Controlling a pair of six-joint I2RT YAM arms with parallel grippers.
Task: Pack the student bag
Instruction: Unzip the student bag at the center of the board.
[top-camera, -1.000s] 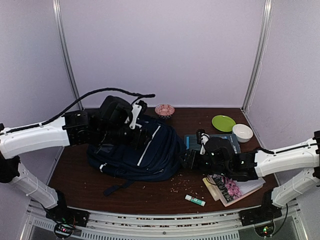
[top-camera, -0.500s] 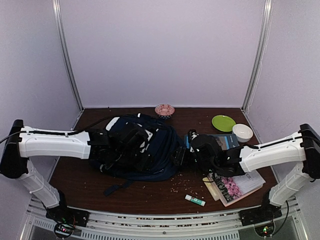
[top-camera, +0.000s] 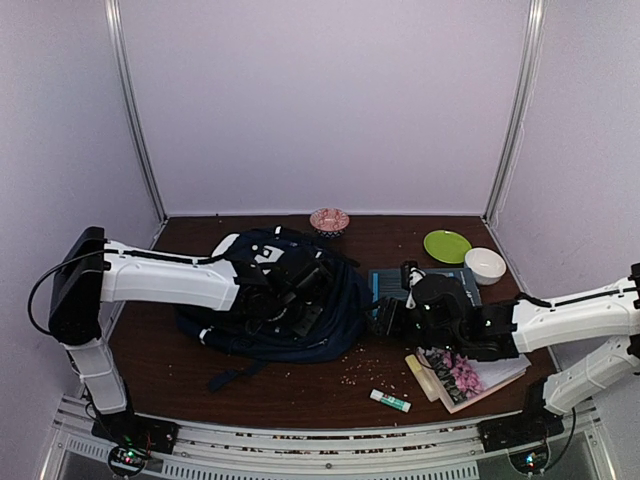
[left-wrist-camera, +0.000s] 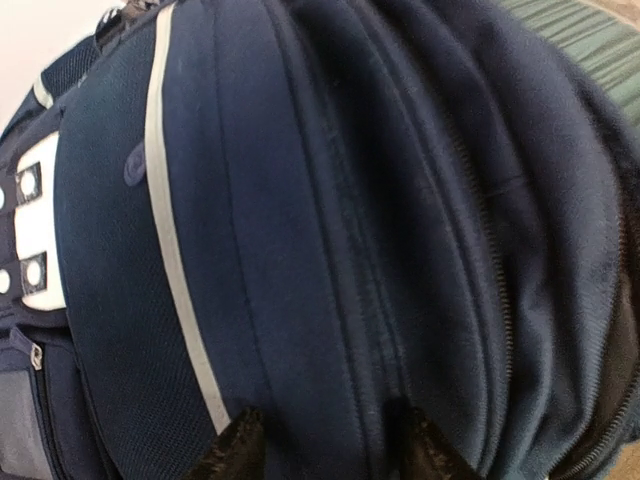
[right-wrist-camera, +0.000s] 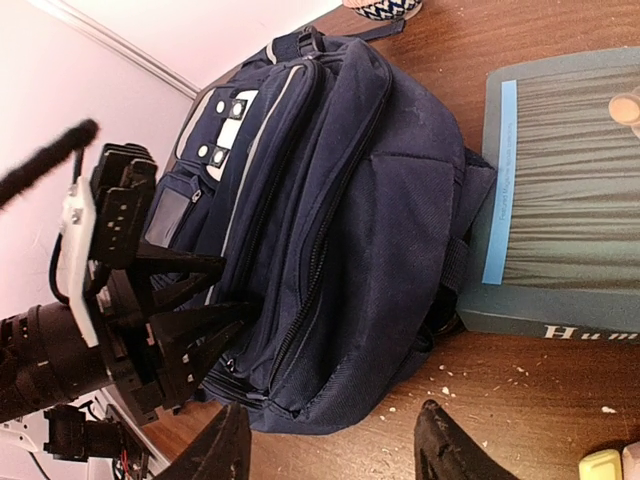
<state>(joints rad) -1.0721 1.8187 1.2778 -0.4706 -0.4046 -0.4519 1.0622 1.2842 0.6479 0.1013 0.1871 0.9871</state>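
Large navy-blue fabric backpack with white stripes (top-camera: 342, 300) lies slumped left of centre on the dark wooden bench (top-camera: 300, 392). It looks soft, baggy and probably light, so it is best pinched at a zip seam or strap. Left gripper (left-wrist-camera: 330, 450) presses its flank, jaws spread, nothing clamped. Right gripper (right-wrist-camera: 335, 445) hovers low beside it, released and empty.

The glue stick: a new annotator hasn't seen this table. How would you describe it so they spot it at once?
Find the big navy student bag in the middle of the dark table. Toward the near edge and to its right, the glue stick lies alone, just left of the flowered book. It is the only small white-and-green tube; its neighbours are flat books.
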